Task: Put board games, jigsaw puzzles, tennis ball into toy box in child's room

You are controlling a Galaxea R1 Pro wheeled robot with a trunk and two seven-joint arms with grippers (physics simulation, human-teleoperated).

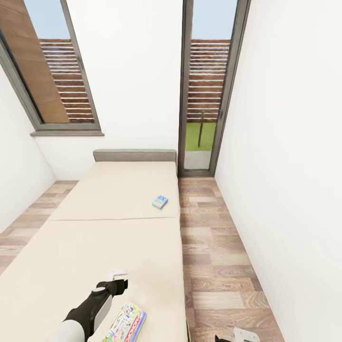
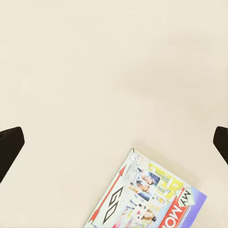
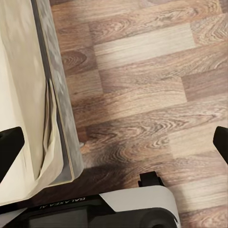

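Two board games lie on the cream bed [image 1: 95,237]. A small blue one [image 1: 160,202] rests near the bed's right edge, halfway up. A colourful printed one [image 1: 126,324] [image 2: 147,194] lies at the near end. My left gripper [image 1: 118,279] [image 2: 114,142] hovers open over the bare cover, just beyond that near box, with nothing between its fingers. My right gripper [image 1: 244,335] [image 3: 114,142] hangs open over the wood floor [image 3: 152,85], beside the bed's edge [image 3: 57,118]. The table, toy box, jigsaw puzzles and tennis ball are out of view.
A grey headboard [image 1: 134,155] stands against the far white wall, under a grey-framed window [image 1: 52,80]. A tall glass door [image 1: 206,95] is right of the bed. A strip of plank floor [image 1: 218,247] runs between the bed and the right wall. My base [image 3: 118,209] sits by the bed corner.
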